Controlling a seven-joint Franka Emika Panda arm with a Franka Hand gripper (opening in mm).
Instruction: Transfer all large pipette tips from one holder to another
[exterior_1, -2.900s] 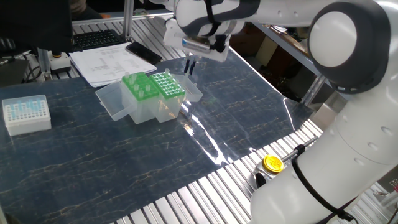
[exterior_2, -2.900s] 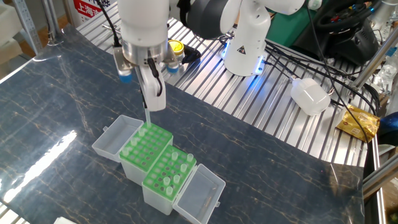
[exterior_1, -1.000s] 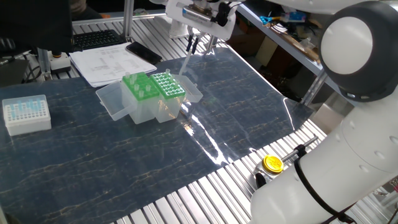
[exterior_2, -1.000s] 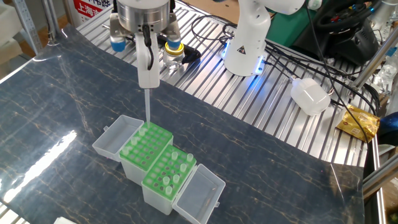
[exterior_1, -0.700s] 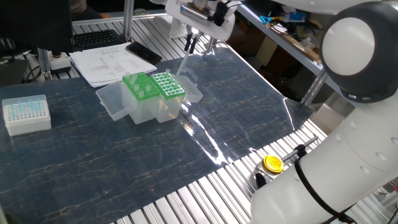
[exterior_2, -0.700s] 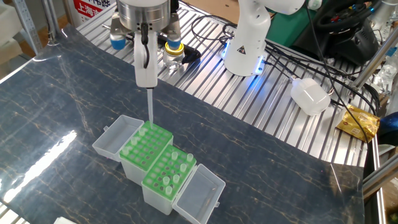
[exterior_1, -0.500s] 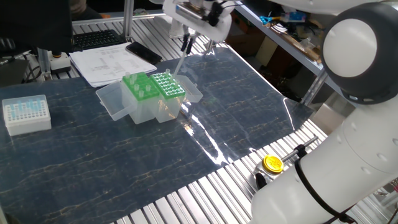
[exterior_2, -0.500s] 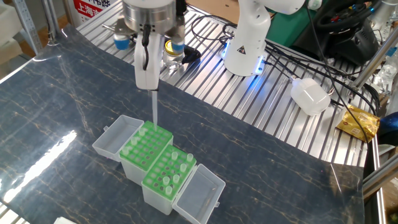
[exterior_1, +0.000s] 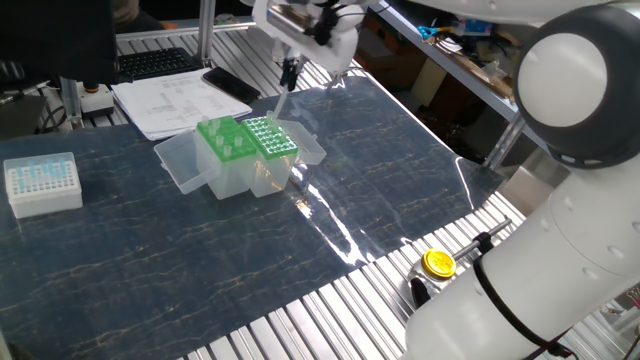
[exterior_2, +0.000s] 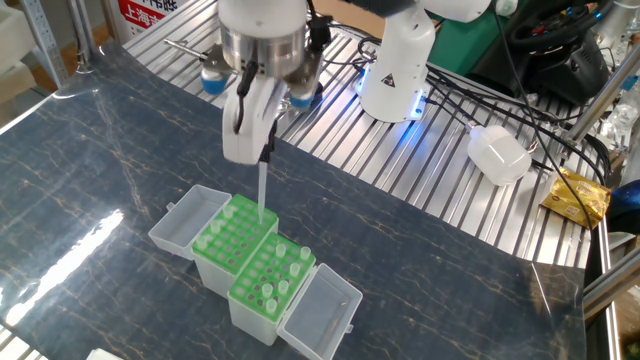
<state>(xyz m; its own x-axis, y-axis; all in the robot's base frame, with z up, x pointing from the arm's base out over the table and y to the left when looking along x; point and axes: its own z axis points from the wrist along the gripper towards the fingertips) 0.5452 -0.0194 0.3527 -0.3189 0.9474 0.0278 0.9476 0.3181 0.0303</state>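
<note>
Now the claw (exterior_2: 262, 150) is clamped on one large pipette tip (exterior_2: 261, 190), long axis near vertical, point down above the far green holder (exterior_2: 235, 233); the near green holder (exterior_2: 273, 279) lies toward five o'clock.

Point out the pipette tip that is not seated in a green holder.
The pipette tip held in the gripper: it hangs in the air over the green holders, while the others stand in holes.

The hand (exterior_1: 290, 68) hangs above the counter (exterior_1: 150, 250), pinching one large pipette tip (exterior_1: 283, 100) that points down. Just below it are the two green holders (exterior_1: 247, 140); a small white box (exterior_1: 41, 183) sits well apart.
</note>
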